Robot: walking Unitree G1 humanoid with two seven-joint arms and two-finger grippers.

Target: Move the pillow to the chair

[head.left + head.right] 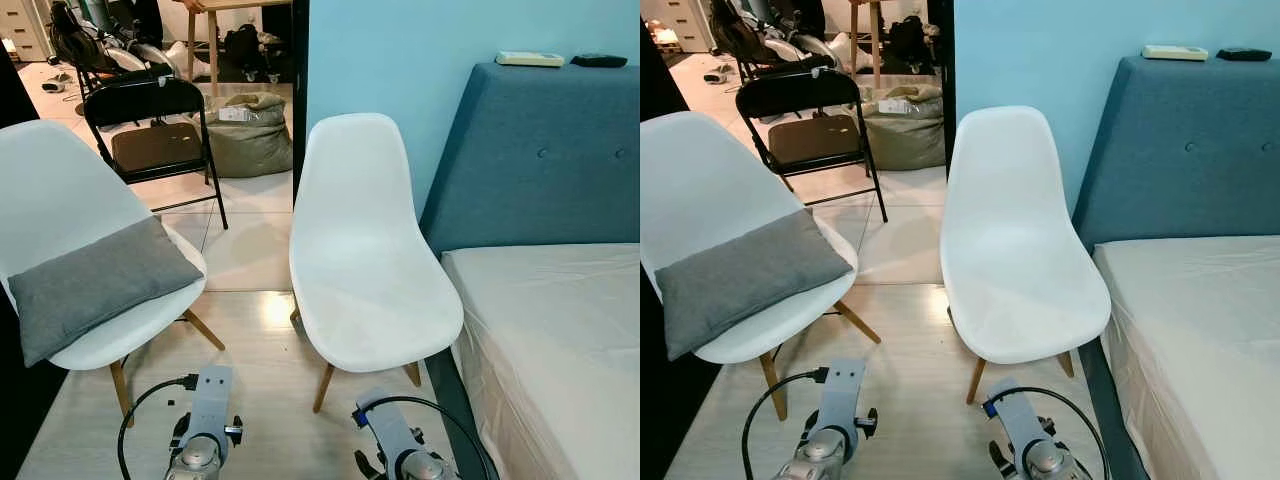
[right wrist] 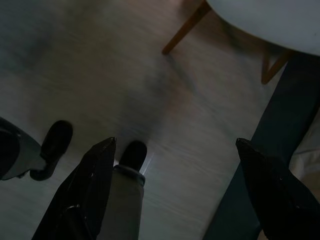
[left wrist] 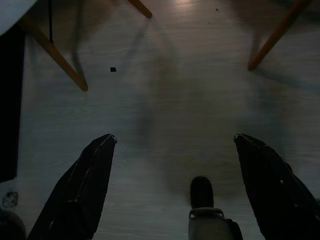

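Observation:
A grey pillow (image 1: 95,283) lies on the seat of the white shell chair (image 1: 60,195) at the left. A second white shell chair (image 1: 365,260) stands bare in the middle, beside the bed. Both arms hang low at the bottom of the head views, with the left wrist (image 1: 203,420) and the right wrist (image 1: 400,445) above the floor. In the wrist views my left gripper (image 3: 175,142) and my right gripper (image 2: 175,145) are open over the wooden floor, holding nothing.
A bed with a white mattress (image 1: 560,340) and a blue headboard (image 1: 540,160) fills the right side. A black folding chair (image 1: 155,135) and a grey beanbag (image 1: 250,135) stand behind, near a doorway. Light wooden floor (image 1: 260,400) lies between the chairs.

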